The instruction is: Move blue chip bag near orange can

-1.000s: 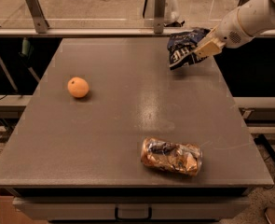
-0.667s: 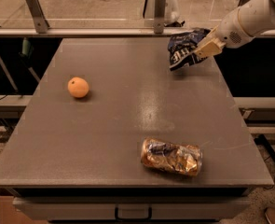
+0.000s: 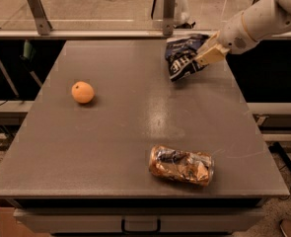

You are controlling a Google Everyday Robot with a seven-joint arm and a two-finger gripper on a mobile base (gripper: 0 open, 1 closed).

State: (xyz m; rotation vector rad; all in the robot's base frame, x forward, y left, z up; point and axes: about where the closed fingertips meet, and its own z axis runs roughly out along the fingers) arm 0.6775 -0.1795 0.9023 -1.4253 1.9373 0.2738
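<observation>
At the far right of the worktop, the gripper has its jaws pinching the blue chip bag. The orange can lies well apart, near the front edge.

An orange fruit sits on the left half of the grey tabletop. Beyond the far edge stand two metal brackets. A drawer handle shows below the front.

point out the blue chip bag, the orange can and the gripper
blue chip bag point(image 3: 180, 59): camera view, white lettering on its front
orange can point(image 3: 181, 165): camera view, middle of its dented side
gripper point(image 3: 200, 60): camera view, tips closed on bag's right edge
</observation>
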